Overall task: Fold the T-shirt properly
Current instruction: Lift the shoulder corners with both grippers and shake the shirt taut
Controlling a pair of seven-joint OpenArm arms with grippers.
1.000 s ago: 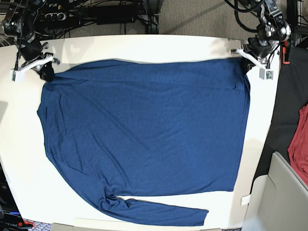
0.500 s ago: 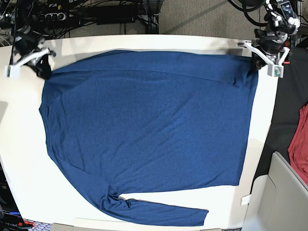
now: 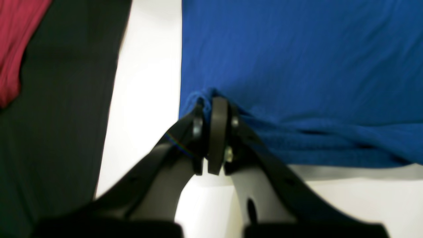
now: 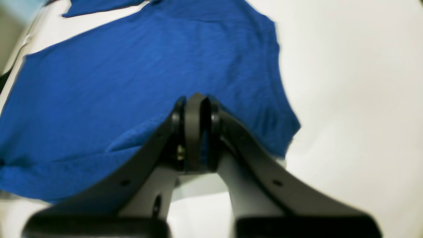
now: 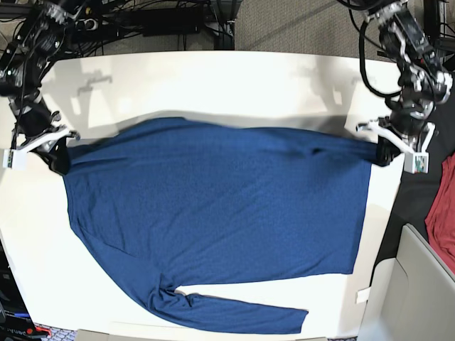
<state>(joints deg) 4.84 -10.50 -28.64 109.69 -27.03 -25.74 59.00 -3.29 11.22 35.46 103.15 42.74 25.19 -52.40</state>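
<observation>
The dark blue T-shirt [image 5: 213, 206] lies spread on the white table [image 5: 213, 78], with one long sleeve [image 5: 234, 312] along the front edge. My left gripper [image 5: 384, 150] is shut on the shirt's far right corner and holds it lifted over the body. In the left wrist view the left gripper [image 3: 214, 105] pinches bunched blue fabric [image 3: 297, 66]. My right gripper [image 5: 60, 158] is shut on the far left corner. In the right wrist view the right gripper [image 4: 196, 102] grips the blue cloth [image 4: 132, 66]. The far edge hangs taut between both grippers.
A red cloth [image 5: 442, 213] lies on a black cloth [image 5: 419, 192] off the table's right side; both show in the left wrist view, red [image 3: 16, 43] and black [image 3: 66, 99]. A grey bin [image 5: 416, 291] stands at the front right. Cables [image 5: 142, 18] run behind the table.
Both grippers have moved from the table's far edge toward the front, carrying the shirt's far edge with them over its body. More bare table shows at the back.
</observation>
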